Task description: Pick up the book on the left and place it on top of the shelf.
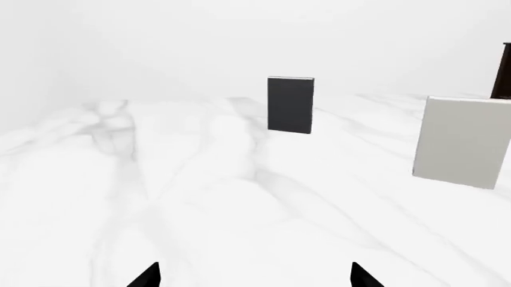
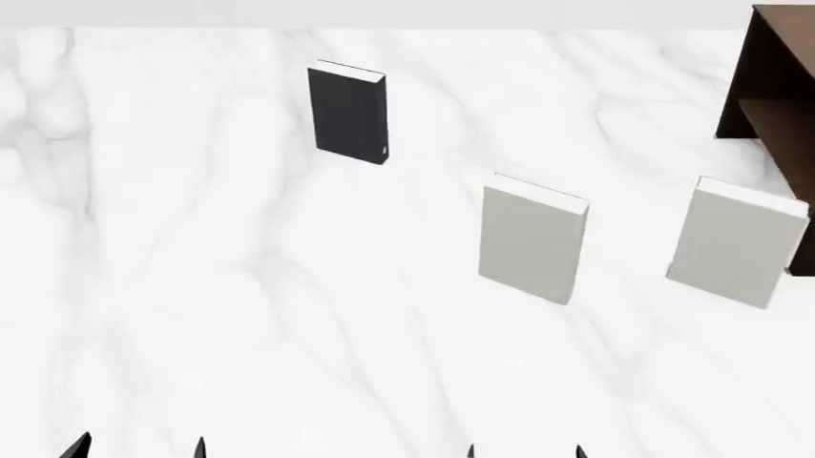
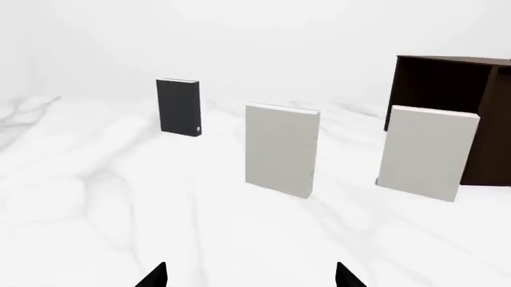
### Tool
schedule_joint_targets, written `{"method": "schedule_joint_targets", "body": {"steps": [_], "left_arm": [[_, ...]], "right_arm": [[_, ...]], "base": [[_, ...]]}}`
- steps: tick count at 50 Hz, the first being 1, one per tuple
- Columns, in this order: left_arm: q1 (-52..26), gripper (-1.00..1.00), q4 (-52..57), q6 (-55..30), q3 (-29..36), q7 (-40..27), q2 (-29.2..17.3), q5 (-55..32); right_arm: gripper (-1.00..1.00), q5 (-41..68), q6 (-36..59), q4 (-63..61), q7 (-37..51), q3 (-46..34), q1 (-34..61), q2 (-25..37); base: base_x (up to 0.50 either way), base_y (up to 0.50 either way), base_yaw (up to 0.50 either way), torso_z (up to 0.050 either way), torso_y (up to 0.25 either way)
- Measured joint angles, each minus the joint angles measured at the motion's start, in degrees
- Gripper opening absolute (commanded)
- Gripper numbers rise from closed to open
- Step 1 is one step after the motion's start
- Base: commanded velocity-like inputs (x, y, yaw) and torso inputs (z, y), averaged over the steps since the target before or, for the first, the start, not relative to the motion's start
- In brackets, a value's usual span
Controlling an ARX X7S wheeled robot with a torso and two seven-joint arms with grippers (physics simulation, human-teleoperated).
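The book (image 2: 346,113), dark charcoal with white page edges, stands upright on the white marble surface at the far left of the row; the wrist views also show this book (image 1: 290,104) (image 3: 178,107). The dark brown shelf (image 2: 774,91) rises at the far right, and the right wrist view shows the shelf (image 3: 447,84) behind a grey book. My left gripper (image 2: 137,448) sits at the near edge, open and empty, well short of the book. My right gripper (image 2: 525,452) is open too, its black fingertips (image 3: 154,277) wide apart with nothing between them.
Two light grey books stand upright to the right of the dark one: the middle one (image 2: 532,239) and another (image 2: 736,240) close in front of the shelf. A white wall bounds the surface at the back.
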Motion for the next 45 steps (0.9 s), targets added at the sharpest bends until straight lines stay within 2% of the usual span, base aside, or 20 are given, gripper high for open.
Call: {"method": "schedule_joint_targets", "body": {"steps": [5,15,20,26,31,35,45], "left_arm": [[0.0,1.00,0.2,-0.3,0.8,-0.6,-0.4,-0.2],[0.0,1.00,0.4,-0.7,2.3,-1.9,-1.3,-0.9],[-0.4,1.00,2.1,-2.9,2.9,-2.5,-1.8,-1.1],[-4.6,1.00,11.3,-15.2,3.8,-2.5,-2.7,-2.0],[-14.0,1.00,19.9,-31.5,3.5,-2.5,-3.0,-3.9],[-21.0,1.00,24.3,-41.2,3.6,-2.7,-3.1,-4.8],[-30.3,1.00,28.7,-52.5,3.9,-3.4,-3.5,-6.1]], "right_arm": [[1.00,0.6,0.4,0.0,0.4,-0.6,0.1,0.6],[1.00,1.4,1.3,-0.1,1.7,-1.6,0.4,1.8],[1.00,2.1,4.9,-2.3,2.4,-2.0,1.0,2.3],[1.00,4.3,19.5,-11.9,3.0,-1.6,5.8,3.3],[1.00,6.8,36.5,-18.8,3.8,-0.2,15.7,4.2],[1.00,8.0,46.5,-21.9,4.6,0.2,22.7,4.8],[1.00,9.8,59.6,-24.9,5.8,0.9,32.8,5.5]], "base": [[0.00,-0.48,0.00,0.000,0.000],[0.00,-0.01,0.00,0.000,0.000],[0.00,0.00,0.00,0.000,0.000],[0.00,0.00,0.00,0.000,0.000],[0.00,0.00,0.00,0.000,0.000],[0.04,0.00,0.00,0.000,0.000],[0.50,0.00,0.00,0.000,0.000]]}}
